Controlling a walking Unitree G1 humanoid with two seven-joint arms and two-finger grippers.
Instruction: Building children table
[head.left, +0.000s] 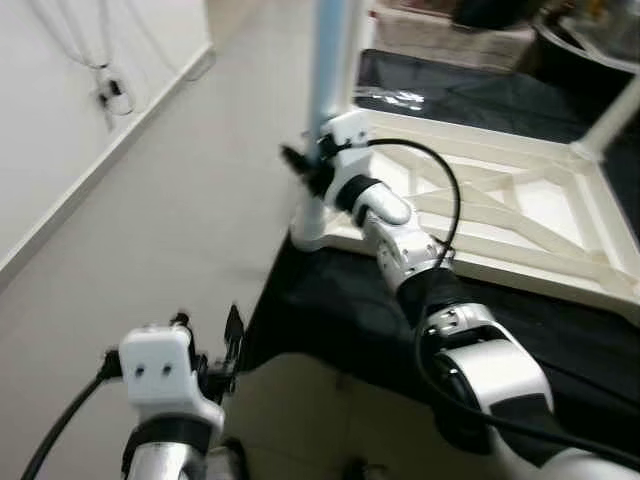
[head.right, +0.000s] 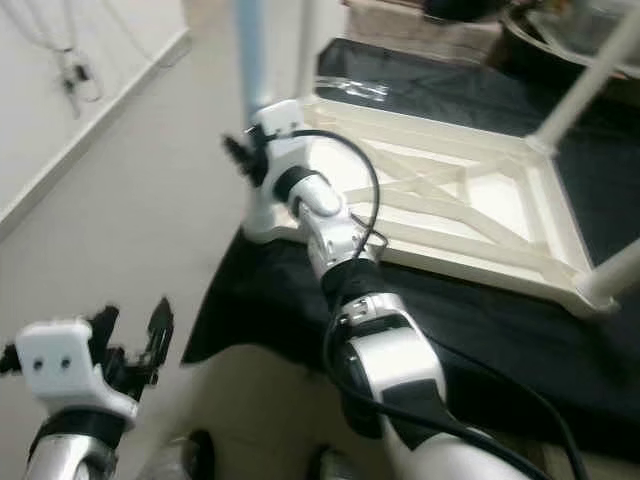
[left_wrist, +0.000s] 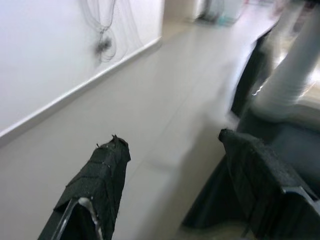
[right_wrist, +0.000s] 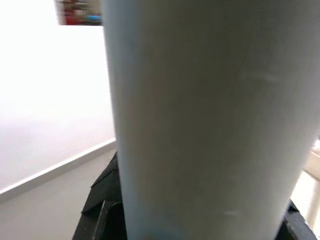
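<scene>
A white children's table (head.left: 520, 215) lies upside down on a black-covered surface (head.left: 330, 300). At its near left corner a pale blue-white table leg (head.left: 328, 60) stands upright. My right gripper (head.left: 305, 165) is shut on that leg just above the corner socket. In the right wrist view the leg (right_wrist: 210, 120) sits between the black fingers (right_wrist: 102, 200). Another white leg (head.right: 590, 85) stands at the far right corner. My left gripper (head.left: 225, 355) hangs low over the floor, left of the black surface, open with nothing between its fingers (left_wrist: 100, 185).
A white wall with a baseboard and hanging cables (head.left: 105, 90) runs along the left. Pale floor (head.left: 190, 220) lies between the wall and the black surface. Boxes and a clear container (head.left: 590, 35) crowd the back right.
</scene>
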